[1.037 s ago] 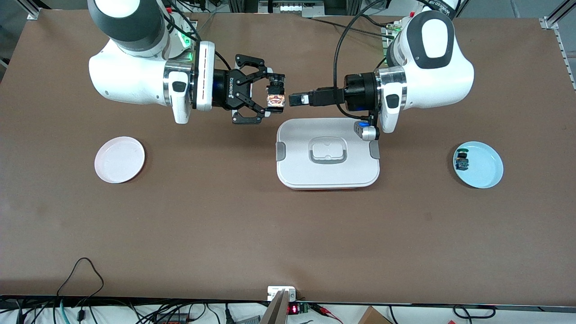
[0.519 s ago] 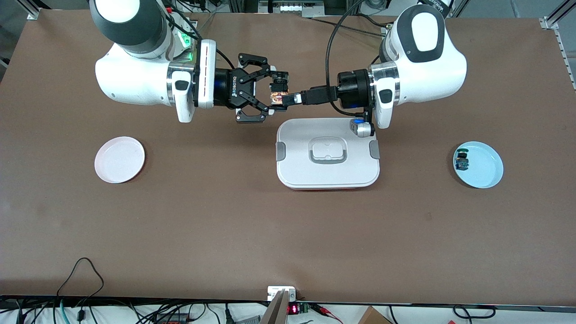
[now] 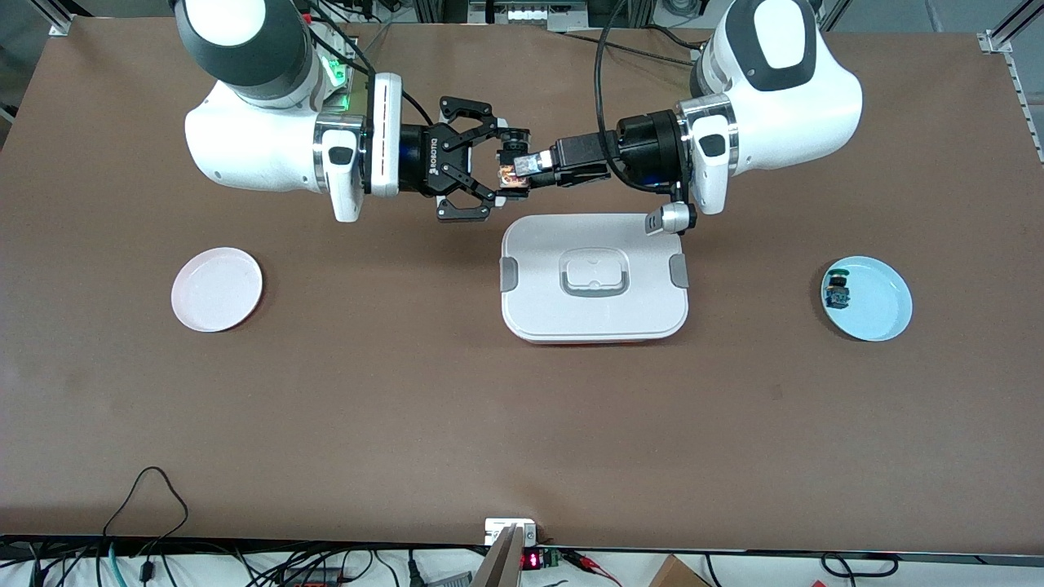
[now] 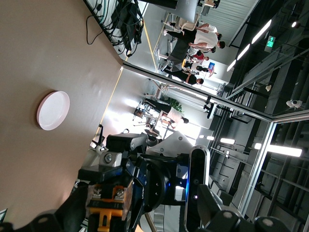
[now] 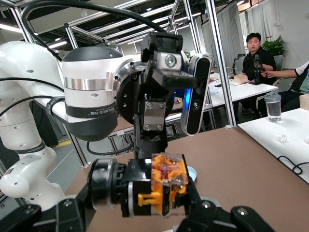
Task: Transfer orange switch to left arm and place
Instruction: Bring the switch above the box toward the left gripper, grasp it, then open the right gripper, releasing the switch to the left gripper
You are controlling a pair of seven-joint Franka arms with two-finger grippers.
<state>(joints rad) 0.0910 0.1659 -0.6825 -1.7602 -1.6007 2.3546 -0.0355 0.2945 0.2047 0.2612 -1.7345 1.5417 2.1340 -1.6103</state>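
My right gripper [image 3: 506, 169] is shut on the orange switch [image 3: 512, 171] and holds it in the air over the table, just past the box's edge on the robots' side. The switch shows its orange body in the right wrist view [image 5: 164, 186] and in the left wrist view [image 4: 108, 200]. My left gripper [image 3: 532, 165] has come in from the other end, open, with its fingers above and below the switch. One of its fingers [image 5: 154, 118] reaches the top of the switch. The white lidded box [image 3: 594, 306] lies on the table below both grippers.
A pale pink plate [image 3: 216, 289] lies toward the right arm's end and also shows in the left wrist view [image 4: 53, 110]. A light blue plate [image 3: 881, 314] toward the left arm's end holds the green-capped switch [image 3: 836, 292]. Cables run along the table's near edge.
The gap between the two grippers has closed: the left gripper has moved in around the switch and its wrist has turned. The right gripper has shifted slightly toward it with the switch.
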